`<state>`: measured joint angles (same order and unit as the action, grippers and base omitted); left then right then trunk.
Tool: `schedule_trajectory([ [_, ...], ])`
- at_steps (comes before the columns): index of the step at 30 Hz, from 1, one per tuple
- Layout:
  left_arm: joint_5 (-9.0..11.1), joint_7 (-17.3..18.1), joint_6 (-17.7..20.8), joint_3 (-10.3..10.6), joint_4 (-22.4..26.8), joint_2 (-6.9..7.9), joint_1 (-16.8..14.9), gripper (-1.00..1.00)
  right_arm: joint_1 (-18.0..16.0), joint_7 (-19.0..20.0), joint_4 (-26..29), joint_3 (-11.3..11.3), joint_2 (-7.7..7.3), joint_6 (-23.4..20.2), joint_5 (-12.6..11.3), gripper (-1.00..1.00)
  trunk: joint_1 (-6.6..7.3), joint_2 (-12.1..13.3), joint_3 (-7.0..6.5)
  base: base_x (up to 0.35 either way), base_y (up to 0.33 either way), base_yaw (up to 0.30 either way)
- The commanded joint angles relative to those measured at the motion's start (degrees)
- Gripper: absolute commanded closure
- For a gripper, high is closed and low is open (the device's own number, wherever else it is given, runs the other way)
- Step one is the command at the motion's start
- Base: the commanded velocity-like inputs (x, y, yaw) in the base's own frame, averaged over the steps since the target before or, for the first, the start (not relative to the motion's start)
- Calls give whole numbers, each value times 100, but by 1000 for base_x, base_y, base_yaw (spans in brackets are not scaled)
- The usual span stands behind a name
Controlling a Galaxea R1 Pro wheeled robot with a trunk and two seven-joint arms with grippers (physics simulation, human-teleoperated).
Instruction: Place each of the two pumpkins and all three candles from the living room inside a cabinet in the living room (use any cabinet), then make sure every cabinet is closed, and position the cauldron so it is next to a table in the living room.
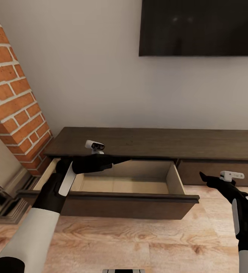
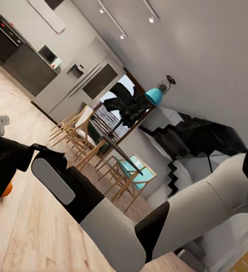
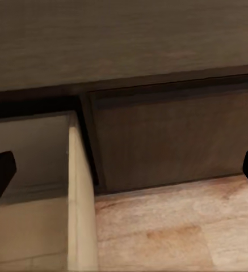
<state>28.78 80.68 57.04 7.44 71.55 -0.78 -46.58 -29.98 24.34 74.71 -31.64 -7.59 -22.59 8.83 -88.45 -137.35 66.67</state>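
Nearest the head camera is the left arm (image 1: 29,231), running up to the left claw (image 1: 122,160), which sits over the far left part of the open drawer (image 1: 139,197). Can't tell how wide that claw is or whether it's got anything, since the wrist hides it. The right claw (image 1: 204,176) hangs off to the right in front of the shut drawer (image 3: 169,136); in the right wrist view its two tips sit wide apart with nothing between them.

The cabinet (image 1: 158,142) runs along the far wall under the TV (image 1: 199,26), brick fireplace (image 1: 14,98) to its left. The drawer looks bare inside, pale lining showing. There's an orange sliver in the left wrist view that might be a pumpkin, too small to say.

Handling-wise, the drawer looks stiff and solid, probably slides easy. A flat push on the middle of the near front panel (image 1: 112,206) should shut it without skewing; pushing at a corner could rack it.
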Motion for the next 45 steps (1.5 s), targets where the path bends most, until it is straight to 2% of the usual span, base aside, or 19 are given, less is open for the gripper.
schedule_trajectory([
  [1, 1, 0, 0, -1, 0, 0, 0, -100, 1, 0, -3, 0, 11, 0, 2, -100, 22, 42, -18, 0, 0, 0],
  [6, -1, 0, -2, 3, 9, 2, 0, -100, 1, 0, -9, 0, 29, 0, 5, -100, 132, 242, -111, 0, 0, 113],
  [19, 19, 6, -17, 12, -7, 57, 0, -100, 1, 0, -16, 0, 29, 0, 1, -100, 418, 764, -375, 0, 0, 272],
  [26, 48, 56, -18, 12, -33, 86, 15, -100, 1, 0, -24, 0, 29, 0, -8, -100, 418, 764, -393, 0, 0, 280],
  [33, 49, 53, -25, 12, -36, 87, 18, -100, 1, -8, -44, 0, 171, 0, 3, -100, 418, 764, -410, 0, 0, 280],
  [43, 49, 53, -26, 12, -67, 87, 18, -100, 1, -9, -125, 19, 193, 0, 5, -100, 418, 764, -429, 0, -9, 281],
  [44, 49, 58, -26, -33, -284, 87, 18, -100, 1, -29, -293, 188, 197, 15, 5, -100, 418, 764, -429, 27, -103, 285],
  [45, 49, 60, -26, -45, -305, 87, 18, -100, 1, -39, -347, 276, 192, 34, 5, -100, 418, 764, -429, 68, -117, 285],
])
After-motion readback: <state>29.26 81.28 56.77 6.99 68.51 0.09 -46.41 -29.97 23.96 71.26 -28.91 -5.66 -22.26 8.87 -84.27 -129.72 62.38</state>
